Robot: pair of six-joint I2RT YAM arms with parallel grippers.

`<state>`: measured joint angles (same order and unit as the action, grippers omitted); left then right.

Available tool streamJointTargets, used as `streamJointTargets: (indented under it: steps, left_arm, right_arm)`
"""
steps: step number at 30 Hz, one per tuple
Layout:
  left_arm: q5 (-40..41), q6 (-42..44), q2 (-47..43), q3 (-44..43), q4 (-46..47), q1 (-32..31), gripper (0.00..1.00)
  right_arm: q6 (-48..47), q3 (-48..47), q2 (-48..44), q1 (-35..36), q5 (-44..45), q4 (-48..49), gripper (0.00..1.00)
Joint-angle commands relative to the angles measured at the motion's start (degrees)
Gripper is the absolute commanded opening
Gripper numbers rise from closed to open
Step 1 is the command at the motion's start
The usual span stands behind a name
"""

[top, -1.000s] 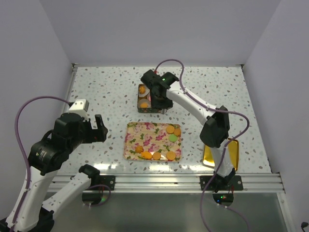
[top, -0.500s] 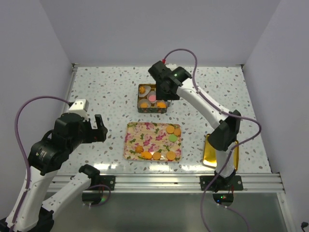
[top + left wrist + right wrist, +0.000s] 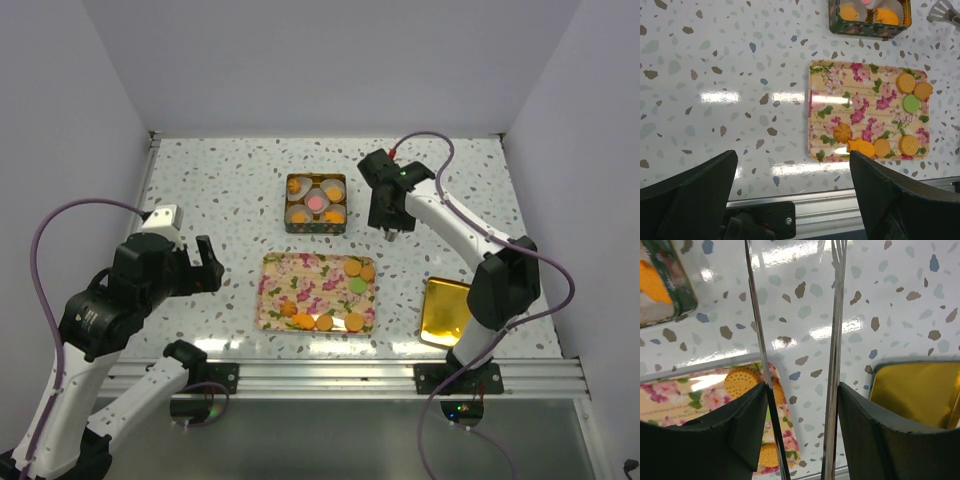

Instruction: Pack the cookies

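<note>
Several cookies [image 3: 354, 285], orange with one green [image 3: 911, 104], lie on the floral tray [image 3: 290, 280] along its right and front edges. More cookies, orange ones and a pink one [image 3: 315, 202], sit in white paper cups in the dark tin [image 3: 316, 226]. My right gripper [image 3: 390, 218] is right of the tin, above bare table. It is part open, holding metal tongs [image 3: 835, 340], whose two arms stand apart with nothing between them. My left gripper [image 3: 200, 265] is open and empty, high up to the left of the tray.
A gold tin lid [image 3: 447, 312] lies at the front right, also in the right wrist view [image 3: 915, 390]. The tray's right end [image 3: 785, 440] with a round cookie [image 3: 741, 381] is under the right gripper's left finger. An aluminium rail [image 3: 330, 375] runs along the table's front edge.
My right gripper with the tongs has moved right, from over the tin to the table beside it. The tin's cups and the pink cookie now show. The left arm has not moved.
</note>
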<state>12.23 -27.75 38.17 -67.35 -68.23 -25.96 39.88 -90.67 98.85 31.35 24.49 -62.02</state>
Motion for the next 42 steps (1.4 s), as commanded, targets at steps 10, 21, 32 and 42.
streamJointTargets:
  steps: [10, 21, 32, 42]
  left_arm:
    - [-1.2, -4.9, -2.7, 2.8, 1.2, -0.3, 1.00]
    - [-2.4, -4.1, -1.3, 4.6, 3.4, -0.3, 1.00]
    - [-1.3, -1.4, 0.7, 3.5, 4.3, -0.2, 1.00]
    - [-0.7, -1.2, 1.1, 3.9, 4.2, -0.2, 1.00]
  right_arm:
    - [-0.6, 12.6, 0.4, -6.8, -5.7, 12.5, 0.59]
    - [-2.3, 15.8, 7.8, -12.8, -8.5, 15.7, 0.60]
    - [-4.2, 10.0, 10.6, -14.8, -6.1, 11.5, 0.77]
    - [-3.8, 16.1, -7.9, -14.9, -3.9, 7.1, 0.86]
